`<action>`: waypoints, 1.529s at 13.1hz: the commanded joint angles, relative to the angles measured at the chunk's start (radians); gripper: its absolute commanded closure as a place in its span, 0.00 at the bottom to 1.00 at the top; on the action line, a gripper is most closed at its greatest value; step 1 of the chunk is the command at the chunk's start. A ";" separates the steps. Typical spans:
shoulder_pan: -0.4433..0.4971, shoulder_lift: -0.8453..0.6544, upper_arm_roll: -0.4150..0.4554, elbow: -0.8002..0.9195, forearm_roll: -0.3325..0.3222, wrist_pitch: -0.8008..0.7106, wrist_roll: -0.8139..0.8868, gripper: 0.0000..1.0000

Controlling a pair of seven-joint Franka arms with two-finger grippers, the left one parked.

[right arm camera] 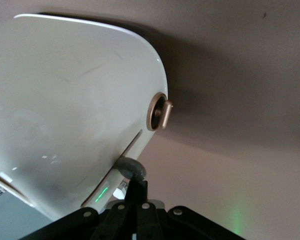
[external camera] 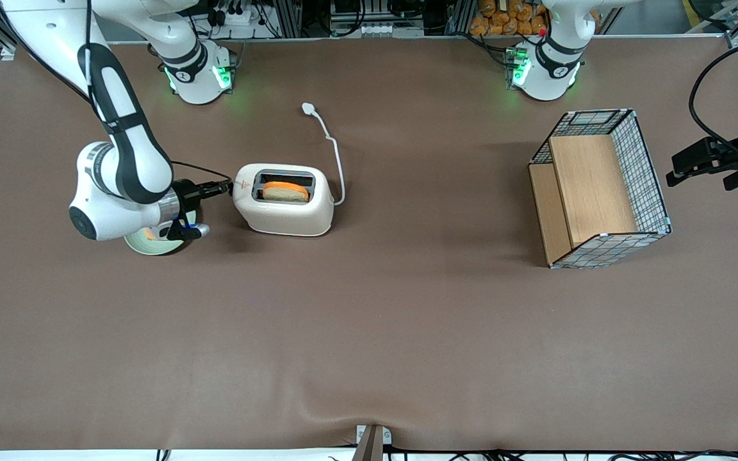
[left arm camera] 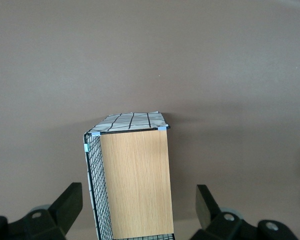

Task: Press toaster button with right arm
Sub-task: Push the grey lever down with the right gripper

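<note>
The cream-white toaster [external camera: 286,208] stands on the brown table with a slice of bread [external camera: 286,191] in its dark slot. The right arm [external camera: 119,160] reaches low toward the toaster's narrow end face. Its black gripper [external camera: 223,187] is shut, and its tips meet that end face. In the right wrist view the joined fingertips [right arm camera: 138,184] touch the small grey toaster button [right arm camera: 130,168], which sits in a vertical slit on the toaster [right arm camera: 65,115]. A green light glows beside the slit.
A bronze dial [right arm camera: 159,112] sits on the same end face, above the button. A pale green plate [external camera: 151,243] lies under the arm's wrist. The white cord [external camera: 336,153] trails away from the toaster. A wire basket with wooden panels [external camera: 599,189] stands toward the parked arm's end.
</note>
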 commanded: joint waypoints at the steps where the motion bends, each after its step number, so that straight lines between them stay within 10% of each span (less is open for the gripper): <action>1: -0.008 0.032 0.003 -0.002 0.044 0.014 -0.036 1.00; 20: -0.026 0.118 0.000 0.036 0.059 0.035 -0.039 1.00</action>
